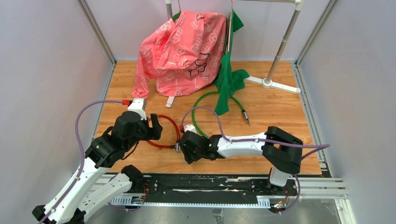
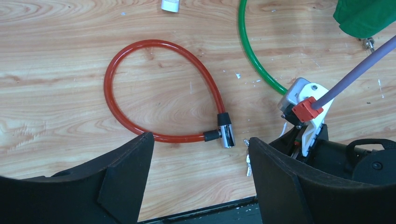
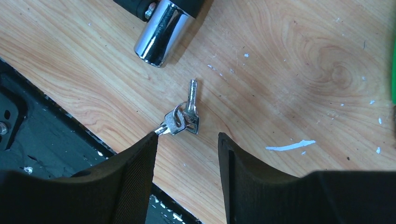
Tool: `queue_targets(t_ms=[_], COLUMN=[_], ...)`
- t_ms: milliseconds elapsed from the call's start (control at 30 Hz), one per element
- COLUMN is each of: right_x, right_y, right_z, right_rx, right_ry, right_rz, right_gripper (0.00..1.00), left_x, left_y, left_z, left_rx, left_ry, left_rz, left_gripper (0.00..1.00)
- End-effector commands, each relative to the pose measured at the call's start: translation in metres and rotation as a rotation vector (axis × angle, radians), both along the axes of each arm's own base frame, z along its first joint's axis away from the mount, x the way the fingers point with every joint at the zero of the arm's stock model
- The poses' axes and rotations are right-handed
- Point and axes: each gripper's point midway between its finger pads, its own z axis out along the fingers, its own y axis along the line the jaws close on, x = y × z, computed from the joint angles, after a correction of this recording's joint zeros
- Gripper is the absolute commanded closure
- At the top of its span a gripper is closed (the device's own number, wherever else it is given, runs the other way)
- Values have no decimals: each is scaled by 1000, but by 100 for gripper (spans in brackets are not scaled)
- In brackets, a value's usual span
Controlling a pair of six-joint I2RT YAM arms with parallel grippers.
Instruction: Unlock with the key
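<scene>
Pink jacket (image 1: 180,49) on rack (image 1: 282,44); green cloth (image 1: 229,79) — green cable (image 2: 242,28) beside.

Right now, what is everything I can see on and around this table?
red cable lock: 1, red with chrome barrel, closed loop on the table
key bunch: 1, silver, on the table near the chrome barrel
green cable lock: 1, green, lying open behind the red one
jacket: 1, pink, bear print, draped on the rack
green garment: 1, green, hanging beside the jacket
clothes rack: 1, white, at the back
table: 1, light wood
left gripper: 1, black, open, above the red cable lock
right gripper: 1, black, open, over the key bunch
</scene>
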Motion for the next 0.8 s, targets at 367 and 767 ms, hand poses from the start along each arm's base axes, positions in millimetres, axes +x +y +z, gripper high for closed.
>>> queue_targets(t_ms=[367, 767], right_x=[6, 2], right_y=[-2, -4], right_z=[-21, -32], right_rx=[-24, -33], right_ry=[46, 69], right_rz=[-8, -3], right_gripper=[62, 80], left_x=[1, 1], left_y=[0, 1], left_z=[-2, -3], left_rx=[4, 7], left_ry=[-10, -7], left_rz=[-4, -5], left_gripper=[23, 24])
